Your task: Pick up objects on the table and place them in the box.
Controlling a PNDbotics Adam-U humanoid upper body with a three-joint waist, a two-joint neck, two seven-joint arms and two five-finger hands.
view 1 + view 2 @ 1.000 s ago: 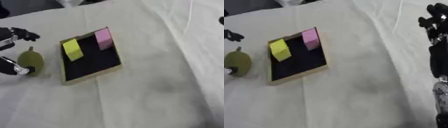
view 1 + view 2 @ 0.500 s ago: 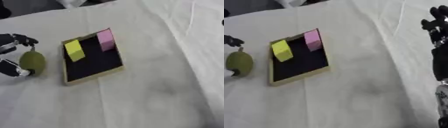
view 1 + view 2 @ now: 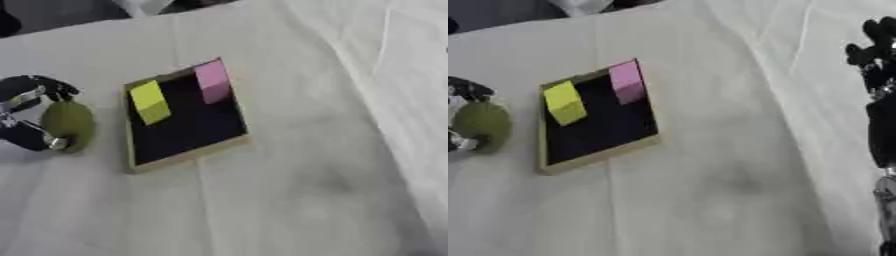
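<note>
An olive-green pear-shaped fruit (image 3: 68,125) lies on the white cloth at the far left. My left hand (image 3: 21,136) is around it, with curled fingers (image 3: 49,88) on its far end and the thumb at its near end. Just right of it lies the box (image 3: 185,157), a flat black tray with a pale wooden rim. In the tray's far half sit a yellow block (image 3: 150,101) and a pink block (image 3: 213,81). My right hand (image 3: 878,95) stands idle at the right edge, fingers straight and pointing up, away from everything.
A white, creased cloth (image 3: 306,190) covers the table. A dark gap shows beyond the table's far edge (image 3: 61,12), with something white (image 3: 144,5) at the top.
My left hand's fingers have come down onto the far end of the green fruit. The fruit and hand sit slightly lower and further right. The right hand has barely moved.
</note>
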